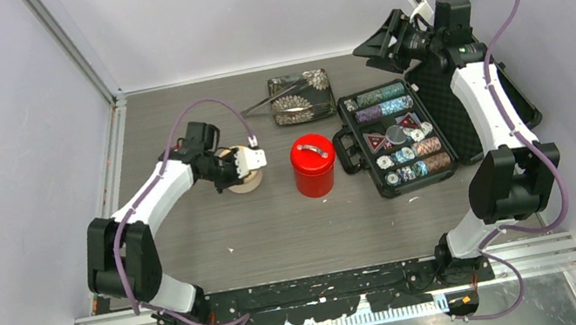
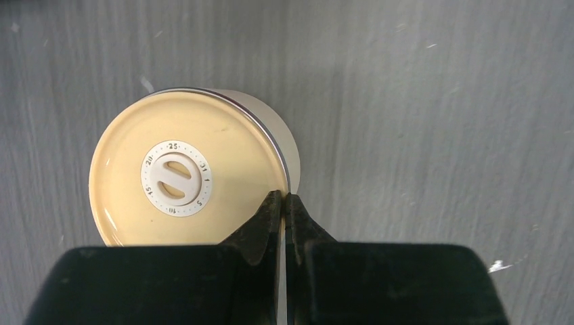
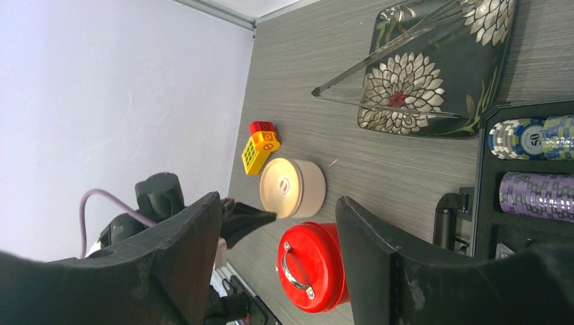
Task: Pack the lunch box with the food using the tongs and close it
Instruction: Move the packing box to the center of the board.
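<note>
The lunch box stands in two parts, both with lids on. The red canister (image 1: 313,164) (image 3: 315,267) has a metal-handled lid. Left of it is the cream tub (image 1: 247,180) (image 2: 183,179) (image 3: 292,187), with a beige lid and a date dial. My left gripper (image 1: 235,171) (image 2: 283,196) is shut, its tips right at the rim of the tub's lid, the rim pinched between them. The silver tongs (image 1: 278,98) (image 3: 386,54) lie across the flowered tray (image 1: 319,107) (image 3: 440,101). My right gripper (image 1: 377,41) (image 3: 279,200) hangs open, high at the back right, holding nothing. The food is out of view.
An open black poker-chip case (image 1: 400,139) (image 3: 528,169) lies right of the canister, under the right arm. A yellow-and-red toy block (image 3: 259,145) sits just beyond the tub. Grey walls close in the table on the left, back and right.
</note>
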### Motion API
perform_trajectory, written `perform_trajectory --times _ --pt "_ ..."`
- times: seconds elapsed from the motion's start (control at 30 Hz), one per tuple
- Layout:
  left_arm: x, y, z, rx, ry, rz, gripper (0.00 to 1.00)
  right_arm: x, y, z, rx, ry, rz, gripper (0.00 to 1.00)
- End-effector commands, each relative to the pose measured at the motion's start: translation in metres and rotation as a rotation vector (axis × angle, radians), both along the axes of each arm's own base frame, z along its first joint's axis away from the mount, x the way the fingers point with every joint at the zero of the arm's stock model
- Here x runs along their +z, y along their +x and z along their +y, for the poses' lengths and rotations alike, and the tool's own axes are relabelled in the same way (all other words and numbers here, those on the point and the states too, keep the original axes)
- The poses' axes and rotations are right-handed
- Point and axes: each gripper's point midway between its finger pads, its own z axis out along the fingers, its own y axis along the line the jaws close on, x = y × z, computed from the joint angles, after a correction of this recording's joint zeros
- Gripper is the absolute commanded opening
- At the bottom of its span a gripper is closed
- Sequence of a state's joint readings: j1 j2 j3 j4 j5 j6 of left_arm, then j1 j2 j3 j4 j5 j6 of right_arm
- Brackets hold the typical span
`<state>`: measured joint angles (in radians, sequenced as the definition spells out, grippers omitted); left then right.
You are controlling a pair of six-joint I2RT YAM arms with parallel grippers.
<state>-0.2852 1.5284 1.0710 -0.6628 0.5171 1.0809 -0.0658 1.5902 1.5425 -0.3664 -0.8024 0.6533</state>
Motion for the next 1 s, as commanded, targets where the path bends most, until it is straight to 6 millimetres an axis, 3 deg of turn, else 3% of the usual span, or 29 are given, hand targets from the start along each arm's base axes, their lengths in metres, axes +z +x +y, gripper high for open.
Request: perform_trajectory --times 0.0,0.23,0.4,0.5,0.7,0.87,0.97 --pt "0.008 -0.021 -0.027 -0.057 -0.062 -0.011 0.0 0.032 -0.009 0.001 0.009 0.002 -0.105 0.67" --pt "0.007 -0.027 -0.06 -0.055 -0.112 -0.009 0.0 0.03 -0.013 0.001 0.007 0.006 -0.101 0.67" --pt "0.007 -0.027 -0.067 -0.039 -0.112 0.013 0.01 0.031 -0.013 0.002 0.013 0.012 -0.102 0.67" --pt "0.01 -0.026 -0.064 -0.026 -0.091 0.015 0.14 0.031 -0.014 0.002 0.016 0.01 -0.106 0.67" --pt "0.036 -0.033 -0.066 -0.022 -0.127 0.021 0.38 0.03 -0.016 0.004 0.029 0.016 -0.106 0.67" --pt "0.072 -0.03 -0.071 0.007 -0.191 0.006 0.41 0.03 -0.017 0.004 0.03 0.019 -0.108 0.67" --pt "0.084 -0.019 -0.065 0.056 -0.208 0.009 0.42 0.03 -0.017 0.004 0.031 0.018 -0.108 0.67"
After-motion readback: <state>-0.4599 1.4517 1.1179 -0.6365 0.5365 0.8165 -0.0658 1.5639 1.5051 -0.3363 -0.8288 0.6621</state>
